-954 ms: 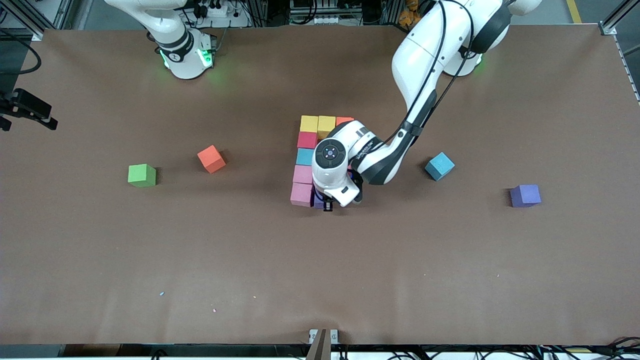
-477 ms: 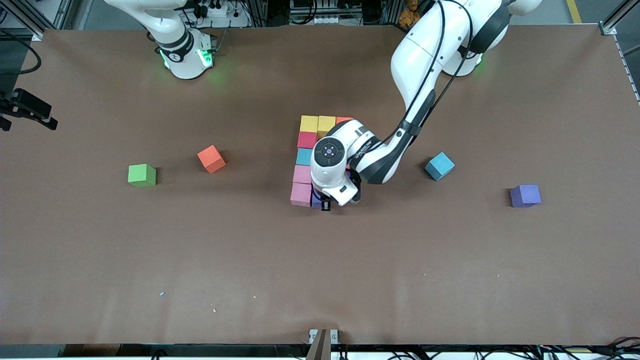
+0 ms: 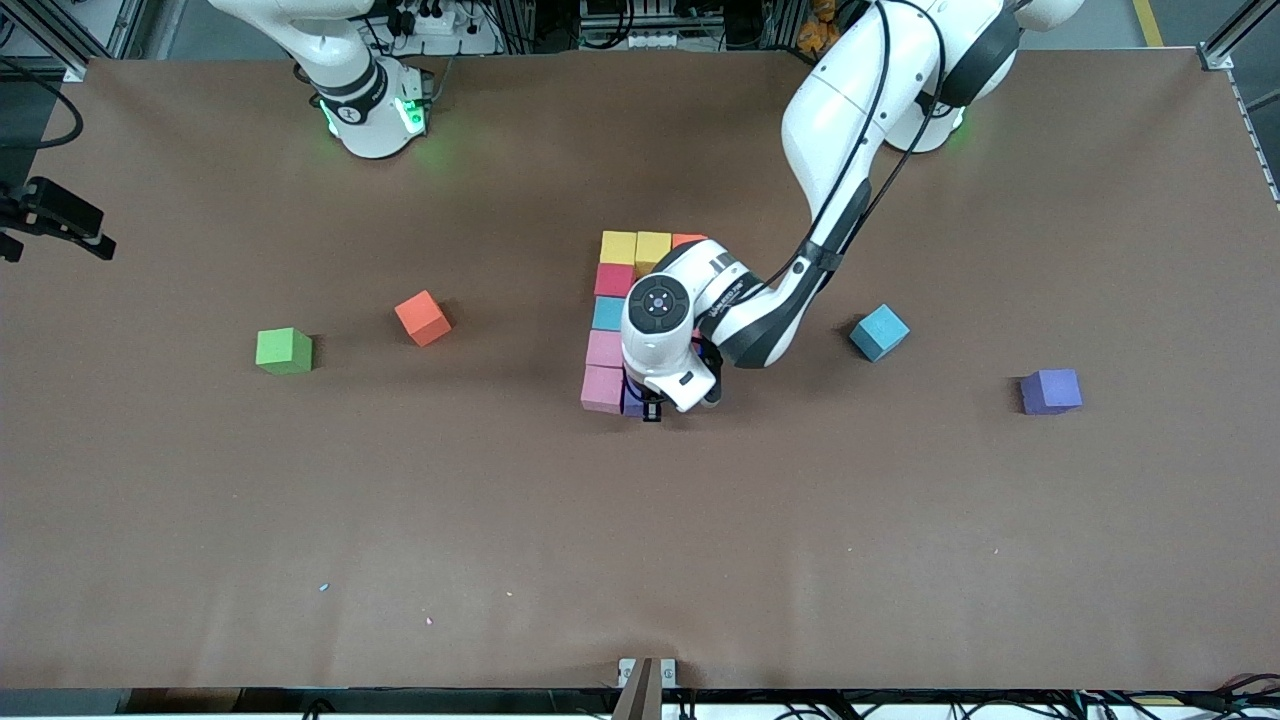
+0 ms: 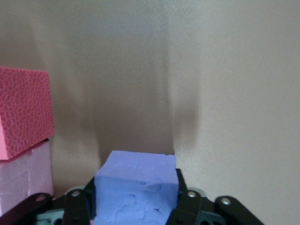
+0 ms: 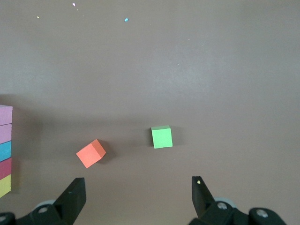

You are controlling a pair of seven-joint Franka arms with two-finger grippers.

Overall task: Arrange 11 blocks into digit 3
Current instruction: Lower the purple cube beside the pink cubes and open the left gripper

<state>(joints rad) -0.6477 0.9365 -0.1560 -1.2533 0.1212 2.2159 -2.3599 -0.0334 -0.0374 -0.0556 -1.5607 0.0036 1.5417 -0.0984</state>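
L gripper [image 4: 136, 206] is down at the table [image 3: 500, 500], fingers [image 4: 187, 206] astride a purple cube [image 4: 136, 187] beside the nearest pink cube [image 3: 603, 388] of the block column [image 3: 610, 320]; can't tell if clamped or let go. R gripper [image 5: 136, 197] waits high, jaws wide, empty, over orange cube [image 5: 91, 153] & green cube [image 5: 161, 137]. No containers.

Robotics lab: aluminium frame [image 3: 60, 40], cabling, brown-covered table [image 3: 640, 560].

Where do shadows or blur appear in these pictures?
Front view: sharp, short soft shadows beside the loose orange cube and green cube. Left wrist view: purple cube fills the foreground, slightly soft, dark shadow bands above it. Right wrist view: evenly lit, clear.
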